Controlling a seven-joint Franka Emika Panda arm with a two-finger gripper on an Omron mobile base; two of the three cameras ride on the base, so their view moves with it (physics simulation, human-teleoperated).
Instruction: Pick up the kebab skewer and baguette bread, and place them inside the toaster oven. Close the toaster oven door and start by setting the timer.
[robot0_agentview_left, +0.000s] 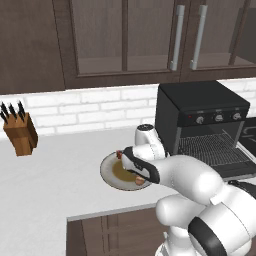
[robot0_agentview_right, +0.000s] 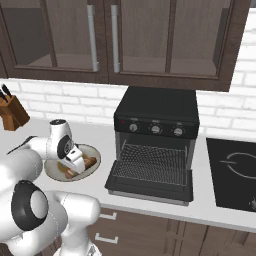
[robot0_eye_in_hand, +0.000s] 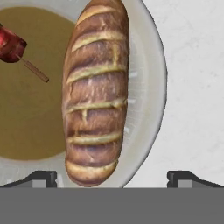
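Your arm rises from the base in front of the bench's front edge and folds forward in a bulky white elbow; the forearm reaches back over the bench toward the wall; the wrist bends so the hand points steeply down; your claw (robot0_eye_in_hand: 112, 177) hangs over the plate, about midway between the bench's front edge and the wall; in the left base view the claw (robot0_agentview_left: 135, 172) sits below a round white wrist joint with a dark band; in the right base view the claw (robot0_agentview_right: 72, 167) shows beneath the same joint, tilted slightly toward the base; its jaws stand wide apart; the two dark fingertips (robot0_eye_in_hand: 41, 177) sit far to either side in the hand view; nothing is gripped between them.
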